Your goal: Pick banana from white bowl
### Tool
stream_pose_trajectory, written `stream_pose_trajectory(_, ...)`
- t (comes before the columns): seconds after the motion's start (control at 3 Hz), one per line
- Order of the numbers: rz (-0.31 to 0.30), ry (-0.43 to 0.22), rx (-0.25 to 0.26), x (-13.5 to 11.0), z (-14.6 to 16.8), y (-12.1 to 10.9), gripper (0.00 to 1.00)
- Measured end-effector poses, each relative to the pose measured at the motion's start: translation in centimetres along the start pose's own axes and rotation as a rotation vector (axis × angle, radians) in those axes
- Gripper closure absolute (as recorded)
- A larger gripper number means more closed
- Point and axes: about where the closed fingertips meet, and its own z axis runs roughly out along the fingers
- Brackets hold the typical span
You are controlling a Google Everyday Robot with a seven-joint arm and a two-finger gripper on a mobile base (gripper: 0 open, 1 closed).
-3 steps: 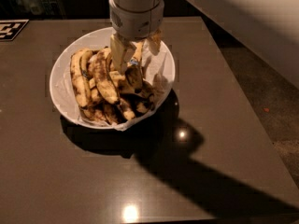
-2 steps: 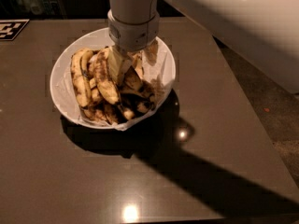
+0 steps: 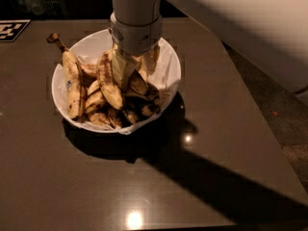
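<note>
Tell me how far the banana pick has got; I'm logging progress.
Done: the tool is down inside the white bowl, among the bananas. In hand: the grasp on the banana next to it; a hold cannot be confirmed. Left: lifting that banana clear, since every banana lies in the bowl.

Our arm [image 3: 240, 23] reaches in from the upper right, a broad white link slanting over the far right corner of the desk [image 3: 216, 143]. From it our wrist [image 3: 136, 13] stands as a pale upright cylinder that ends in a wider grey collar. Below the collar our gripper [image 3: 137, 65] points straight down, about midway between the desk's left and right edges and much nearer the far edge than the near one
</note>
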Motion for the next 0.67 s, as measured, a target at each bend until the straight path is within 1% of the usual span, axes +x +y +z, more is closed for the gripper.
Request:
stream_pose_trajectory(0.33,0.001,-0.001,0.000,-0.09,-0.30,-0.05,0.76)
stream_pose_trajectory(0.67,-0.023,-0.048,0.005,-0.16,-1.00,0.25,0.99)
